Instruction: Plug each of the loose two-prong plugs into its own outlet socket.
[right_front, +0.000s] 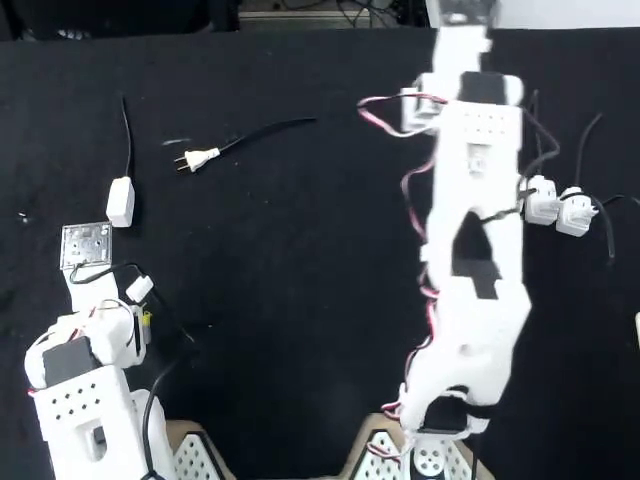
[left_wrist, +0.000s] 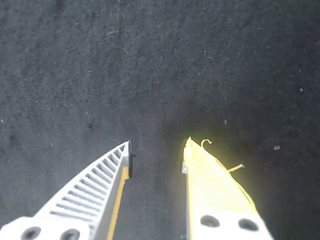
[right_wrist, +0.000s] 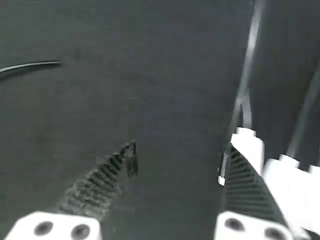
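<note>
A loose two-prong plug (right_front: 199, 158) on a black cord lies on the black cloth at the back left. A white socket block (right_front: 120, 201) with its own cord lies nearer, beside a metal plate (right_front: 86, 245). At the right, two white connector pieces (right_front: 556, 208) touch each other; I cannot tell if they are mated. My right arm (right_front: 470, 200) stretches over the right half. Its gripper (right_wrist: 180, 152) is open, holds nothing, and has the white pieces (right_wrist: 250, 145) just beside one finger. My left gripper (left_wrist: 158, 149) hangs open over bare cloth at the front left.
A black cord end (right_wrist: 30, 66) lies farther off in the right wrist view. Red and black arm wires (right_front: 415, 190) hang beside the right arm. The left arm's body (right_front: 85, 370) sits at the front left corner, just in front of the metal plate.
</note>
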